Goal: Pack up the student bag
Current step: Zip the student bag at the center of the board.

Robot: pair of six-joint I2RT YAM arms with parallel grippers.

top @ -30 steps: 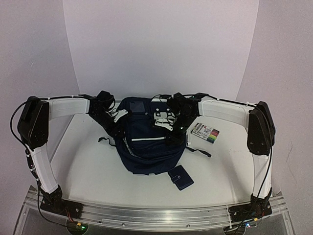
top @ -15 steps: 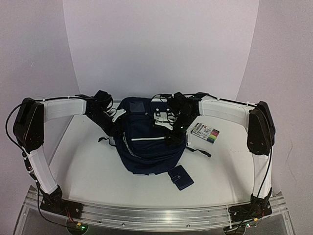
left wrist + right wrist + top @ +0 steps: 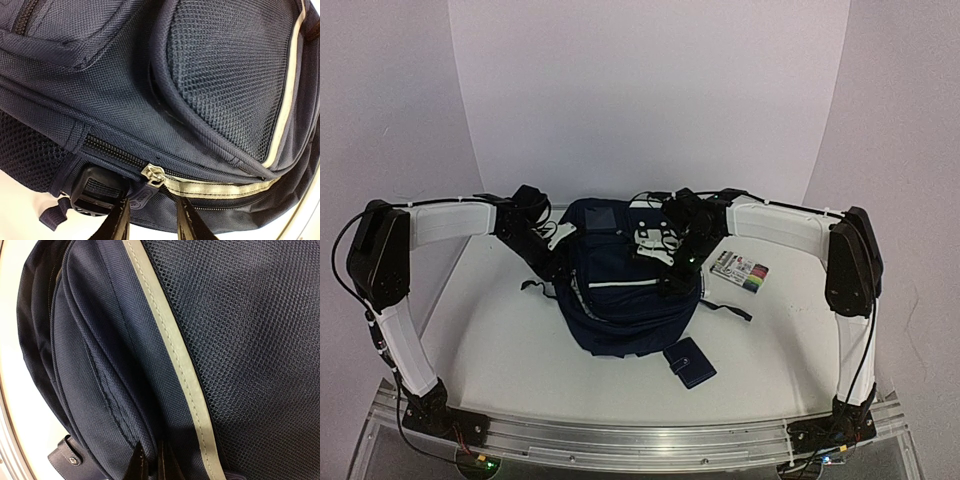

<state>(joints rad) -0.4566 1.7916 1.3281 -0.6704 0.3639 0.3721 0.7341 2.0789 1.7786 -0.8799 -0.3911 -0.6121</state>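
Observation:
The student bag point(image 3: 630, 290), navy with thin pale stripes, lies in the middle of the table. My left gripper point(image 3: 560, 262) is at its left side. In the left wrist view the left gripper point(image 3: 152, 222) is open, and its two dark fingers point(image 3: 117, 222) straddle the zipper pull tab point(image 3: 142, 194), which hangs from the metal slider point(image 3: 152, 175). Neither finger presses on the tab. My right gripper point(image 3: 675, 275) is on the bag's right front. In the right wrist view the right gripper point(image 3: 151, 465) is shut on a ridge of the bag's fabric point(image 3: 100, 365) beside a pale stripe point(image 3: 170, 340).
A small navy wallet point(image 3: 690, 362) lies in front of the bag, and its corner shows in the right wrist view point(image 3: 67, 460). A pack of coloured markers point(image 3: 740, 270) lies to the right of the bag. A black buckle point(image 3: 95, 192) hangs under the zipper.
The left arm's elbow has swung outward to the left and the left gripper has shifted slightly along the bag's side. The right arm and the bag have not moved.

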